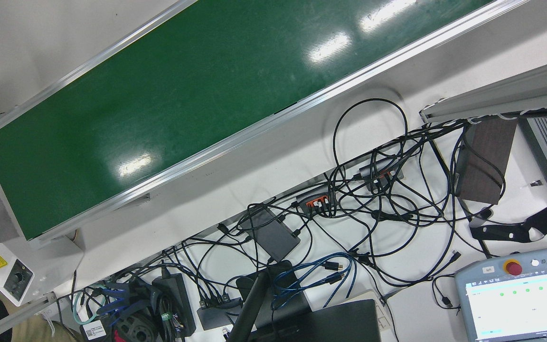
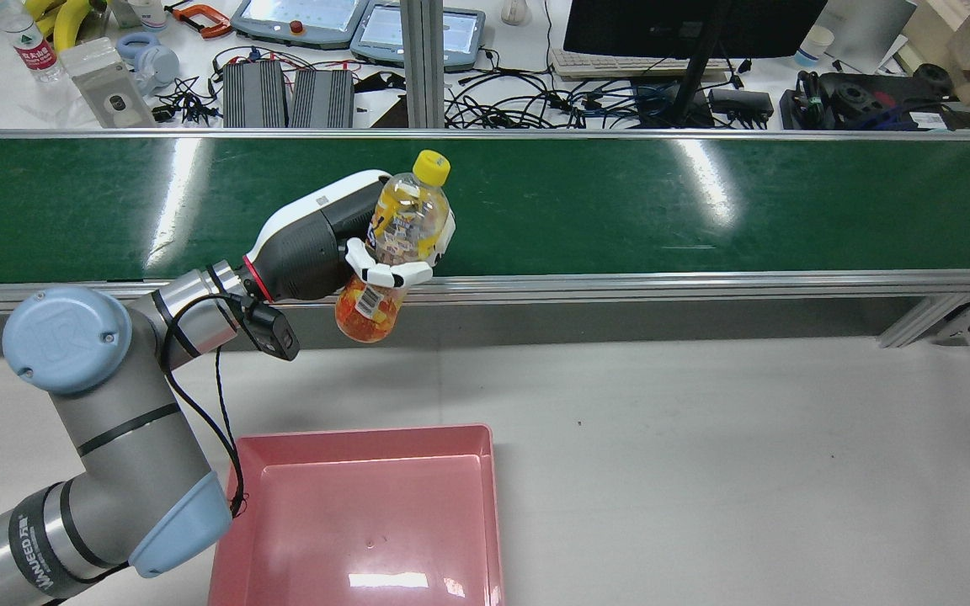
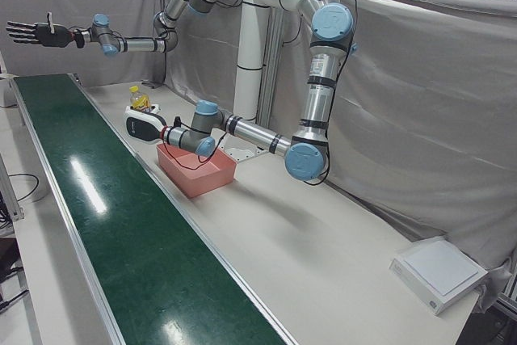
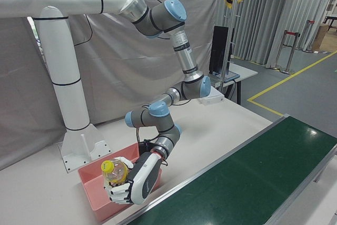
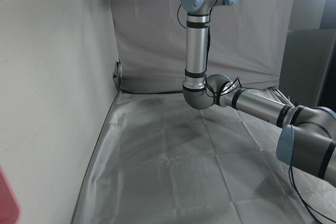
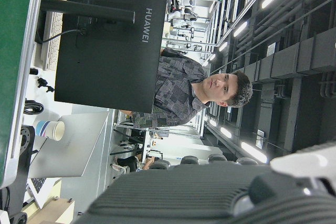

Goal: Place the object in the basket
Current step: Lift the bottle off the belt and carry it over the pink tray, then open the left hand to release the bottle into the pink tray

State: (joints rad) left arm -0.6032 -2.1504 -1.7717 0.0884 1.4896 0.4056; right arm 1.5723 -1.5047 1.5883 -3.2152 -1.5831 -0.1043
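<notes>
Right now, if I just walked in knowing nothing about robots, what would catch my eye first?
Probably the left hand, wrapped around a juice bottle with a yellow cap, held in the air over the near edge of the long green conveyor belt. Next, the empty pink basket on the white table just below it. Far off, the right hand hangs open, holding nothing.

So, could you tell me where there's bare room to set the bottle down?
The pink basket is empty, and the white table right of it is bare. The left hand holds the bottle over the green belt's near rail. The far desk is crowded.
</notes>
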